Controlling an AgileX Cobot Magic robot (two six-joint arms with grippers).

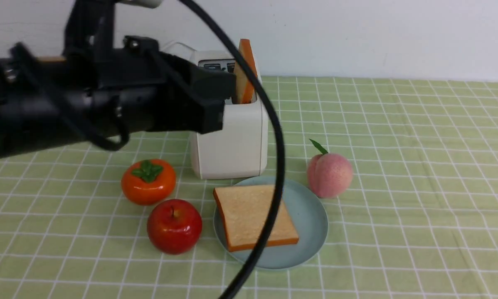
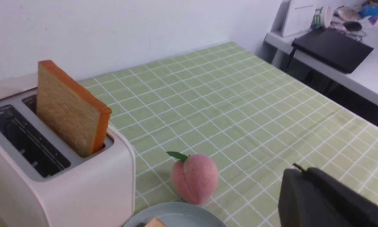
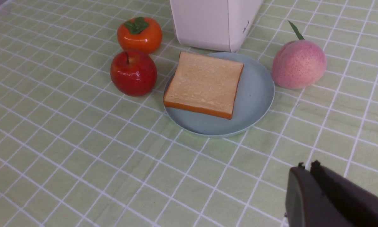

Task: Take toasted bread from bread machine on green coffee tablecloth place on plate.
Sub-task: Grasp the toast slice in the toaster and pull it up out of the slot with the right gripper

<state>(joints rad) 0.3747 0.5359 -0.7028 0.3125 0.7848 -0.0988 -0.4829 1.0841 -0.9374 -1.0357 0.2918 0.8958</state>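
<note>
The cream-white bread machine stands at the back of the green coffee tablecloth. One slice of toasted bread sticks up out of its right-hand slot; the other slot is empty. A second slice lies flat on the light-blue plate just in front of the toaster. My left gripper hovers at the toaster's top, left of the upright slice, shut and holding nothing. My right gripper is shut and empty above bare cloth, nearer than the plate.
An orange persimmon and a red apple sit left of the plate, a pink peach right of it. A black cable arcs across the front view. A side desk with a laptop lies beyond the table's edge.
</note>
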